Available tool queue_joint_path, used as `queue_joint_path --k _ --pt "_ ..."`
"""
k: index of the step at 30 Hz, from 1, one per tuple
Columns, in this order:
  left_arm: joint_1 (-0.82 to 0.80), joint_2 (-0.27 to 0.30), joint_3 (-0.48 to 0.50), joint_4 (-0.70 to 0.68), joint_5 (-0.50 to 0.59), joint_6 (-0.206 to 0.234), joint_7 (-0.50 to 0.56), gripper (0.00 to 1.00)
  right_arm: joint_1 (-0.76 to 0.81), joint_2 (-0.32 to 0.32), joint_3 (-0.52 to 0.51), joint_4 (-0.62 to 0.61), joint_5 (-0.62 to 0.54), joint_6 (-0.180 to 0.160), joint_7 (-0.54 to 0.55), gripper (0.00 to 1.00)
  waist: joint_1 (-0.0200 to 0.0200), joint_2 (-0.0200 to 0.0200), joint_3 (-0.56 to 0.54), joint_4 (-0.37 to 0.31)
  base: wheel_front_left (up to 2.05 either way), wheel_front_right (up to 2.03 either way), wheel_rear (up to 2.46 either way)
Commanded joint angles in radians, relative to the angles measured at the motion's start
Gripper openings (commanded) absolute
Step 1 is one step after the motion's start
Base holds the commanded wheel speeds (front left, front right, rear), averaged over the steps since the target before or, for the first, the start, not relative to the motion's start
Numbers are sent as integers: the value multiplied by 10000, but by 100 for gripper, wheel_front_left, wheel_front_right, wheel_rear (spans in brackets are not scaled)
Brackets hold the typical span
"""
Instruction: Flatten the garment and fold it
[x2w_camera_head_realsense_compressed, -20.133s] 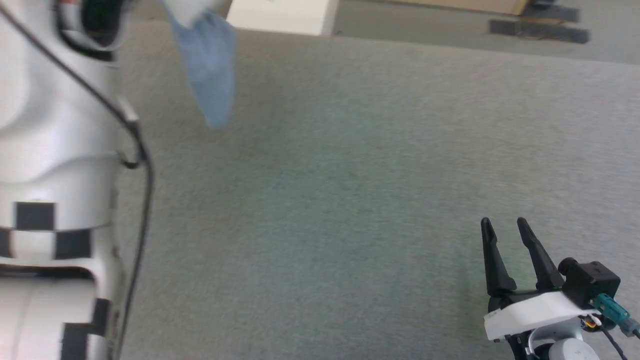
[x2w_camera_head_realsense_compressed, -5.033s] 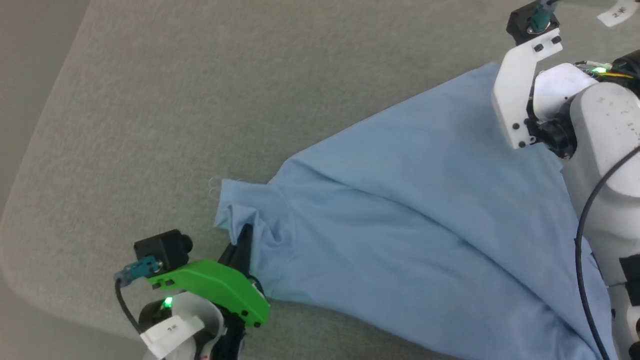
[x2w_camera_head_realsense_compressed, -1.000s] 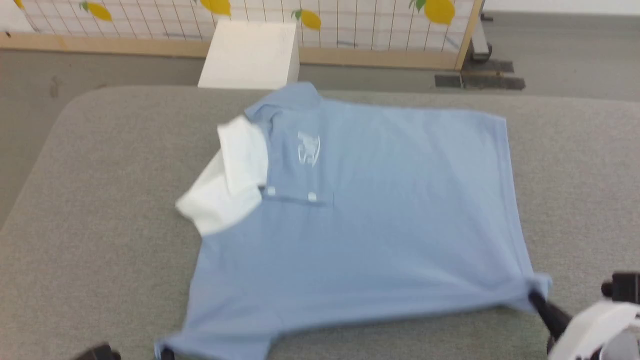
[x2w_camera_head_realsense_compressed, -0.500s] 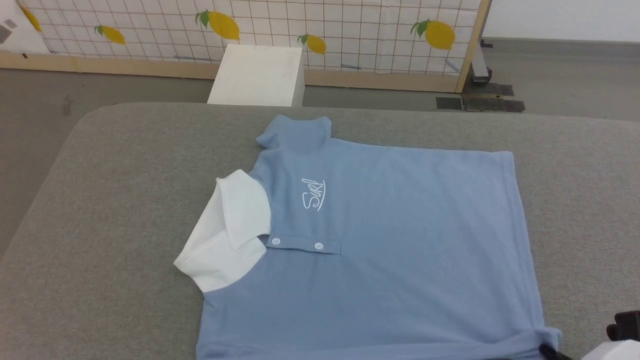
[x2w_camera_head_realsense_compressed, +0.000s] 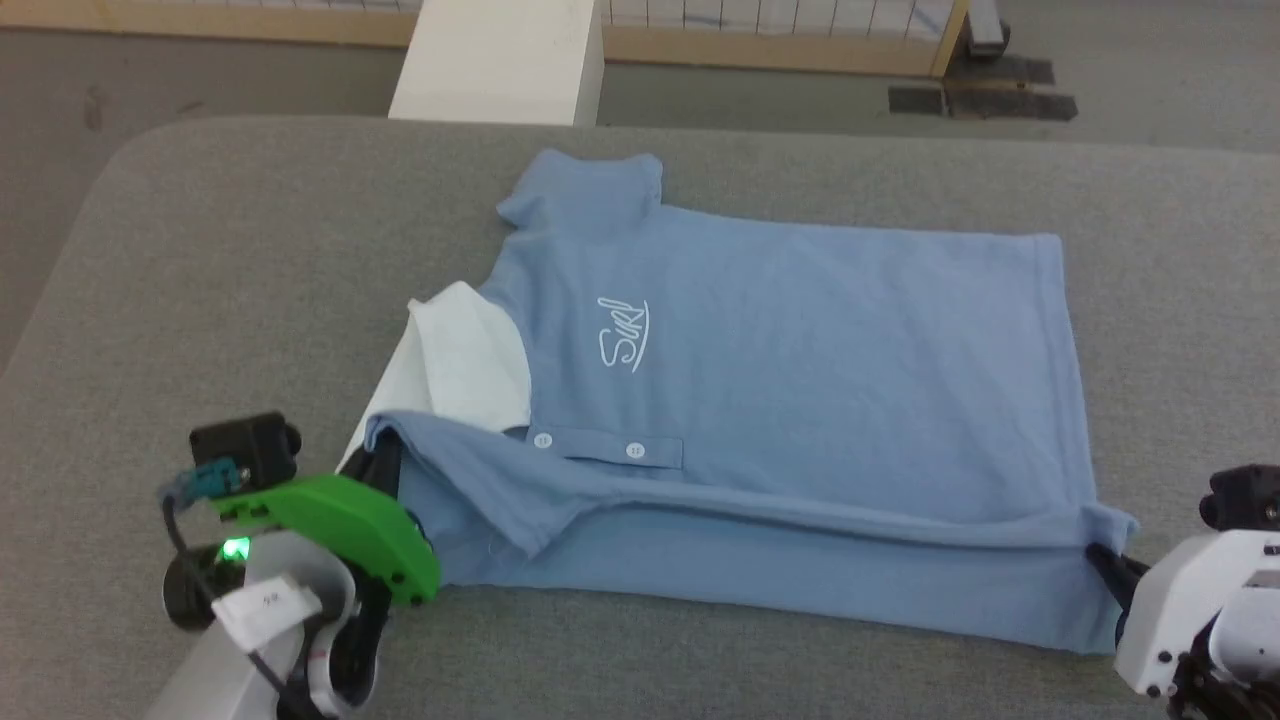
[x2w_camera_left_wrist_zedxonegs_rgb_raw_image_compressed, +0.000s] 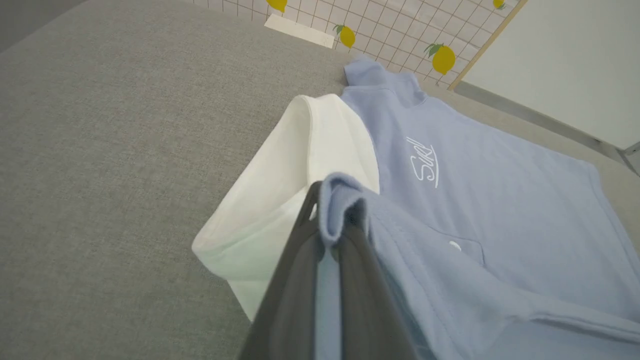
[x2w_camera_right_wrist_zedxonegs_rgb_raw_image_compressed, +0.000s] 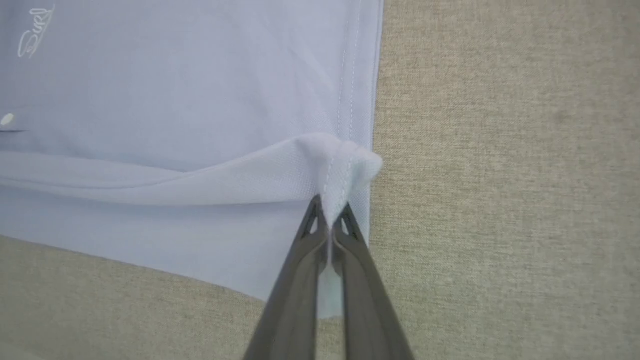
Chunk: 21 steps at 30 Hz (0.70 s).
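The light blue polo shirt (x2w_camera_head_realsense_compressed: 800, 340) lies spread on the grey table (x2w_camera_head_realsense_compressed: 250, 250), collar to the left, with its white cursive logo (x2w_camera_head_realsense_compressed: 622, 335) and white buttons (x2w_camera_head_realsense_compressed: 634, 451) facing up. The shirt's collar is white. My left gripper (x2w_camera_head_realsense_compressed: 385, 455) is shut on the near left edge of the shirt (x2w_camera_left_wrist_zedxonegs_rgb_raw_image_compressed: 345, 200) and holds it lifted. At the hem corner, my right gripper (x2w_camera_head_realsense_compressed: 1100, 552) is shut on pinched cloth (x2w_camera_right_wrist_zedxonegs_rgb_raw_image_compressed: 345, 170). The near edge is folded up and over between the two grippers.
A white box (x2w_camera_head_realsense_compressed: 500, 60) stands on the floor beyond the table's far edge, before a wood-framed partition (x2w_camera_head_realsense_compressed: 780, 45). Bare grey table surface lies left of the shirt and along the near edge (x2w_camera_head_realsense_compressed: 700, 660).
The head view has tilted down and my left gripper has come into it. The shirt's near edge has been lifted and drawn over the lower front, covering part of the white collar piece.
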Motion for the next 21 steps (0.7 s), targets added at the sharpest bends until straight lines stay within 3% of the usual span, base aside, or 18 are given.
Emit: queue_joint_path --k 1,14,15,16,17,21 --pt "-452 -84 -35 326 59 -176 -22 0 -283 -37 61 60 -134 -17 54 0 1 0 555 -65 0 0 0" --pt "-2165 -914 -250 3193 -137 -1047 -415 0 -1410 -99 635 991 -167 -17 335 0 1 0 1390 -166 0 0 0" --pt "-2213 -988 -232 3346 -197 -1094 -457 31 -1462 -106 681 982 -60 -17 222 47 1 0 1375 -165 0 0 0" --pt "-2255 -1031 -236 3493 -218 -1142 -498 81 -1497 -103 690 1010 32 -17 140 100 1 0 1334 -168 0 0 0" --pt "-2291 -1054 -241 3583 -223 -1202 -561 100 -1512 -122 737 1020 113 -17 91 100 1 0 1283 -171 0 0 0" --pt "-2491 -1059 -144 3660 -149 -1476 -1129 100 -1547 -80 530 870 563 -17 -330 100 1 0 985 -145 0 0 0"
